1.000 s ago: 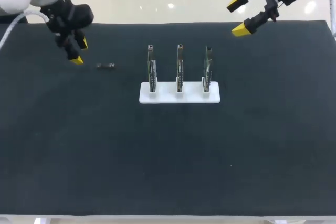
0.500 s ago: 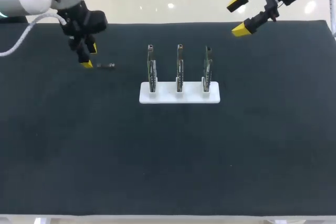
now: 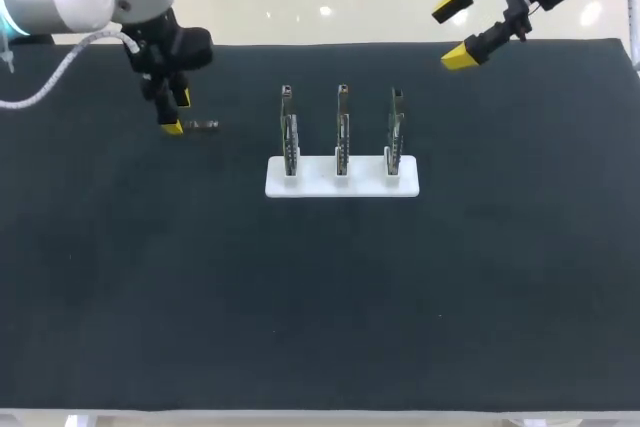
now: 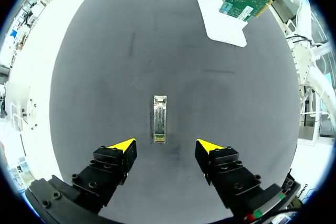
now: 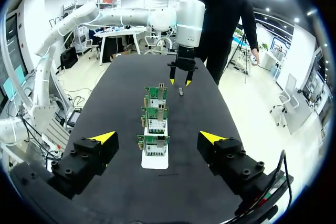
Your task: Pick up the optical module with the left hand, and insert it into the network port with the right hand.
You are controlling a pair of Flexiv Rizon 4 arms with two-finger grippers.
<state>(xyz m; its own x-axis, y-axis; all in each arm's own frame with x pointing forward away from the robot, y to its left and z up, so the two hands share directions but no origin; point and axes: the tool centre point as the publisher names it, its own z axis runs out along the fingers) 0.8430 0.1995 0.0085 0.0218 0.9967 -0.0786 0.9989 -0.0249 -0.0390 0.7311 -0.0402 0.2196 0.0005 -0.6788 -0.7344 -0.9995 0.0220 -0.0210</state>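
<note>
The small silvery metal optical module [image 3: 203,125] lies flat on the black tabletop [image 3: 320,287], upper left of the frame, just ahead of the left jaws, which stand wide and clear of it. Three upright green network cards [image 3: 342,132] on a white base [image 3: 320,187] stand upper centre. The right jaws, upper right, are wide and hold nothing.

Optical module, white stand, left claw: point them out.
optical module [image 4: 159,119], left wrist view, body middle.
white stand [image 3: 315,183], head view, bare base.
left claw [image 4: 166,146], left wrist view, between its tips.
</note>
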